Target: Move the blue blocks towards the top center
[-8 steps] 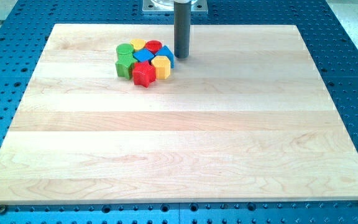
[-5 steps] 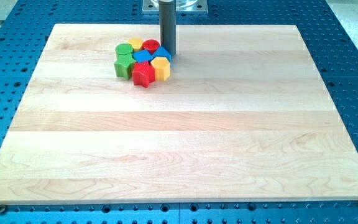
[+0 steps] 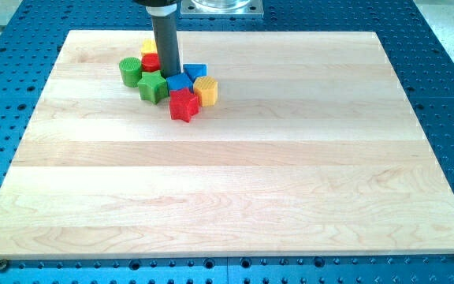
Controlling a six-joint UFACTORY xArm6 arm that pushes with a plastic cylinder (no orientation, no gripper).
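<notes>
My tip [image 3: 167, 76] stands in the middle of a block cluster at the board's top, left of centre. A blue block [image 3: 179, 83] touches the tip on its right. A second blue block [image 3: 196, 72] lies just right of that one. A red block [image 3: 151, 62] and a yellow block [image 3: 149, 49] sit left of the rod. A green cylinder [image 3: 130, 71] is at the far left. A green block [image 3: 153, 87] lies below-left of the tip. A red star [image 3: 184, 104] and a yellow hexagon [image 3: 206, 91] lie below-right.
The wooden board [image 3: 227, 173] lies on a blue perforated table [image 3: 448, 95]. A metal mount [image 3: 219, 6] stands beyond the board's top edge.
My tip has moved left, from the cluster's right side into its middle. The green cylinder, red and yellow blocks were pushed left, and the cluster has spread apart.
</notes>
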